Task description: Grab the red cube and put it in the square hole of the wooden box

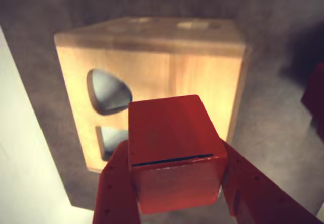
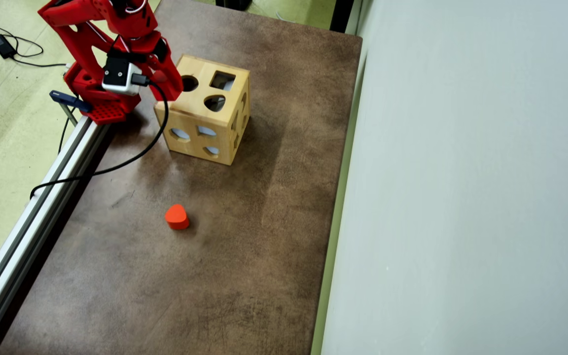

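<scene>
With the cube (image 1: 174,150) clamped between its red fingers (image 1: 117,188), the end effector (image 1: 174,196) hangs beside the box (image 1: 152,77), at about 9 o'clock of it in the overhead view. Transport is the step in hand; insertion is not yet done. On the box top the square hole (image 2: 223,80) lies at 1 o'clock, the round hole (image 2: 189,83) nearer the arm. Next, by judgement: raise the cube above the top, carry it past the round hole, and square its faces to the cutout before release. A rounded-triangle block (image 2: 176,217) lies well apart on the tabletop (image 2: 244,256).
</scene>
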`<act>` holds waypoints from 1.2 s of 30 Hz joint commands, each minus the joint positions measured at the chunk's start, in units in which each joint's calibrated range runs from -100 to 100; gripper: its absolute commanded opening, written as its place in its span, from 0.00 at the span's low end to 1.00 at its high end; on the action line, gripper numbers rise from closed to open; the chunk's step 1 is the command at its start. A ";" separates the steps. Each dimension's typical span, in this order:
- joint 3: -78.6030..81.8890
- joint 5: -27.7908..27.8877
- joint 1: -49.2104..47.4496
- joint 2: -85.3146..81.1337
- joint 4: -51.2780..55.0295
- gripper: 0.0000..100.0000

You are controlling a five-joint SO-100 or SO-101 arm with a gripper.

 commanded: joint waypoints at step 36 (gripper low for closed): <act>-23.40 -8.06 -8.34 27.41 0.57 0.02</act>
